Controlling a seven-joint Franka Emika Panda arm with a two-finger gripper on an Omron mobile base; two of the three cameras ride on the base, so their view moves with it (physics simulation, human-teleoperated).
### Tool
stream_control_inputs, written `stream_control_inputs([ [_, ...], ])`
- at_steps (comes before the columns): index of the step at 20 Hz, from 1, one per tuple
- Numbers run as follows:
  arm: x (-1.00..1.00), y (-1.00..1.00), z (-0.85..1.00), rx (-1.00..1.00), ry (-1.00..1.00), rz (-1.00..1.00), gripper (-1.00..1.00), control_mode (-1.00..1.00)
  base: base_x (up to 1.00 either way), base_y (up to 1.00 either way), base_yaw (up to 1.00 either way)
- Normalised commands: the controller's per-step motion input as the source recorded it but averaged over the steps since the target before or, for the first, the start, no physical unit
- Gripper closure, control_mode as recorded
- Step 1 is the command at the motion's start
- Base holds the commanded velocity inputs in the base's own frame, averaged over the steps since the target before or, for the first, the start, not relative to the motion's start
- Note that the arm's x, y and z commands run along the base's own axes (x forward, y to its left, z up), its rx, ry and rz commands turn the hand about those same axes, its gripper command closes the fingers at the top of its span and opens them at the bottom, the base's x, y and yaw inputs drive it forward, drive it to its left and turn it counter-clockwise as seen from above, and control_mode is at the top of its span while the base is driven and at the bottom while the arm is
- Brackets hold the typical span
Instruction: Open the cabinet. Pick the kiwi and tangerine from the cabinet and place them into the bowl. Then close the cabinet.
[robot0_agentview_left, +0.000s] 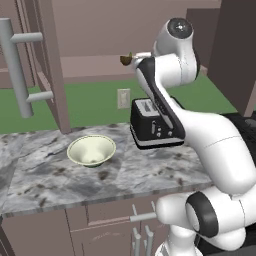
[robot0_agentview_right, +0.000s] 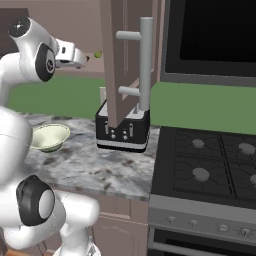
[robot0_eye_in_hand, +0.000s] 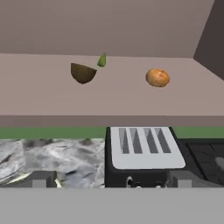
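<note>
No brand, label or readable writing is seen on anything here.

The cabinet (robot0_agentview_left: 52, 60) is shown open, its doors swung outward; one door with a long silver bar handle (robot0_agentview_left: 15, 67) is seen at the left of the left base view, and the other door (robot0_agentview_right: 120, 60) hangs in front of the toaster in the right base view. A black stove (robot0_agentview_right: 210, 165) with a dark panel above it is placed to the right of the worktop (robot0_agentview_left: 45, 175), which is made of grey marbled stone. A green wall strip with a pale outlet (robot0_agentview_left: 123, 98) is seen behind the worktop.

The black and silver toaster (robot0_agentview_left: 150, 125) is set on the worktop below the open shelf, partly covered by the arm in the left base view. The bowl (robot0_agentview_left: 91, 150) is placed on the worktop to the left of the toaster, apart from it, and nothing is seen inside it.

The hand (robot0_agentview_right: 82, 56) is raised to shelf height, in front of the cabinet's opening. Its fingers are spread fully apart and nothing is held between them.

On the cabinet shelf (robot0_eye_in_hand: 109, 96) the kiwi (robot0_eye_in_hand: 82, 72) is seen at the left, with a small green object (robot0_eye_in_hand: 102, 60) just behind it. The tangerine (robot0_eye_in_hand: 157, 78) is set well apart to the right on the same shelf.
</note>
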Motion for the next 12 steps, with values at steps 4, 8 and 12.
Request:
stream_control_inputs([
  [4, 0.21, -0.06, 0.0, -0.02, -0.19, 0.0, -1.0, -1.0, 0.0, 0.0, 0.0],
  [8, 0.31, 0.0, -0.08, -0.01, -0.04, 0.0, -1.0, -1.0, 0.0, 0.0, 0.0],
  [12, 0.08, 0.0, -0.02, 0.0, 0.0, 0.0, -1.0, -1.0, 0.0, 0.0, 0.0],
])
